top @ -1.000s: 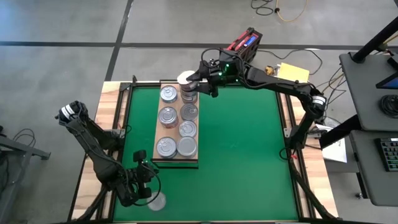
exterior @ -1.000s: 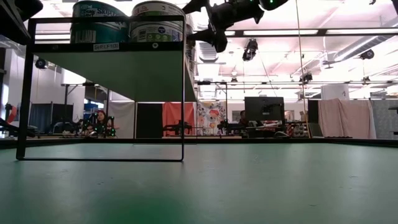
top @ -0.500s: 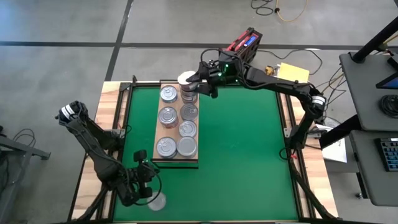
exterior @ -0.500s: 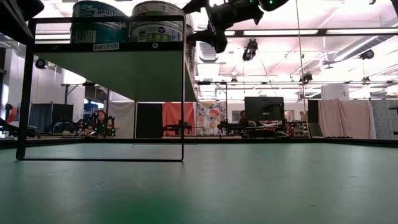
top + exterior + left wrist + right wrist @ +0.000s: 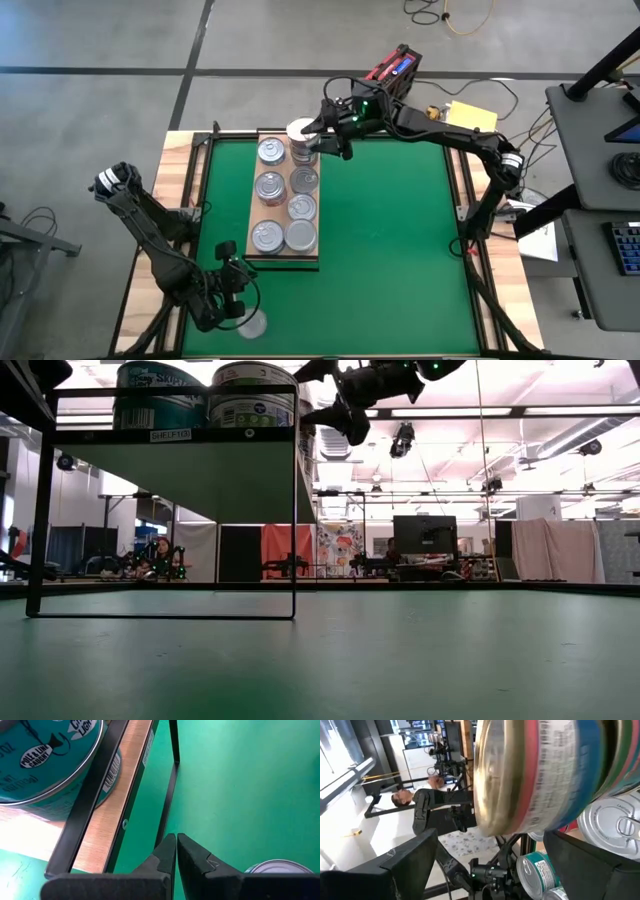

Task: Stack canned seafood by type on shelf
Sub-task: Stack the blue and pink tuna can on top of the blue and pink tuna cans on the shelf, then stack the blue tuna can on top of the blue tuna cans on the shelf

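We see the right end effector [image 5: 312,139] spread wide around a can [image 5: 300,130] above the shelf's [image 5: 286,258] far end; left end effector [image 5: 236,300] closed, empty, near table edge.

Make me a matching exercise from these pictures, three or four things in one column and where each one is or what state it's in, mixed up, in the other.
Things:
1. right gripper
2. left gripper
3. shelf
4. lone can

States or places:
A. on the mat's near edge, off the shelf, beside the left gripper
B. shut, empty, low near the shelf's front corner
C. wide around a can at the far end of the shelf
D. carries two rows of cans

Pairs: 1-C, 2-B, 3-D, 4-A
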Robot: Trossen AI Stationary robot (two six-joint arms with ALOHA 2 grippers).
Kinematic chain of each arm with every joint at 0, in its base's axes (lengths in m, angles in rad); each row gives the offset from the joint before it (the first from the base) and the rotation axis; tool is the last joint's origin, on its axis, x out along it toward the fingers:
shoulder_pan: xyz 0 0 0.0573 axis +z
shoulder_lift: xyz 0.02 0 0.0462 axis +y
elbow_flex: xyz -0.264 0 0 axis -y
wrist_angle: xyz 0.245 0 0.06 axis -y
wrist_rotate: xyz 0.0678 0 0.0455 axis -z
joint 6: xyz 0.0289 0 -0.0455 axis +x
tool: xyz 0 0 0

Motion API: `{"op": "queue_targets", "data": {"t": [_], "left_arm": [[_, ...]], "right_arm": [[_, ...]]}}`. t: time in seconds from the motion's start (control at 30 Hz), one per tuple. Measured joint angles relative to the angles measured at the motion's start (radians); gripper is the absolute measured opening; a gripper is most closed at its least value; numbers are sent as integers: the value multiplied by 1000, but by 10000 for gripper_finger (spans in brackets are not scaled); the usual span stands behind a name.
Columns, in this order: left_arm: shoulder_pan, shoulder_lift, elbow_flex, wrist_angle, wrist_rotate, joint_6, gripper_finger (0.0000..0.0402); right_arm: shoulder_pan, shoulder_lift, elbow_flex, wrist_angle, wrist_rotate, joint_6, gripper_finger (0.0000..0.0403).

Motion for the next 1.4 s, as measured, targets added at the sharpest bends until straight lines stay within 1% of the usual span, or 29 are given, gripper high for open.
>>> {"op": "queue_targets", "data": {"t": [0.47, 0.53, 0.6, 0.67, 0.77, 0.87, 0.93, 1.0, 1.07, 1.17, 1.2, 1.27, 1.4], "left_arm": [[0, 0, 0, 6, 1, -4, 0], [0, 0, 0, 7, 1, -4, 0], [0, 0, 0, 13, 3, -6, 0], [0, 0, 0, 15, 11, -7, 0], [0, 0, 0, 16, 40, -8, 0], [0, 0, 1, 20, 78, -8, 0], [0, 0, 5, 20, 112, -8, 0], [0, 0, 13, 19, 152, -7, 0], [0, 0, 24, 16, 195, 1, 0], [-3, -1, 52, 14, 262, 11, 0], [-7, -1, 64, 11, 285, 11, 0], [-18, -1, 95, 2, 320, 12, 0], [-69, -2, 164, -38, 335, 11, 0]], "right_arm": [[-4, 0, 0, 15, -2, -12, 354], [2, -3, 0, 13, -37, -29, 354], [20, -19, 0, 7, -123, -81, 354], [53, -56, 0, -4, -200, -174, 354], [109, -122, 1, -87, -228, -296, 354], [170, -181, 2, -235, -208, -403, 354], [221, -222, 0, -376, -160, -469, 354], [283, -264, 0, -524, -71, -494, 354], [340, -294, 0, -670, 59, -512, 354], [430, -318, 0, -838, 314, -515, 354], [460, -322, 0, -870, 386, -505, 354], [518, -331, 0, -891, 484, -491, 354], [620, -332, 0, -871, 570, -500, 354]]}}
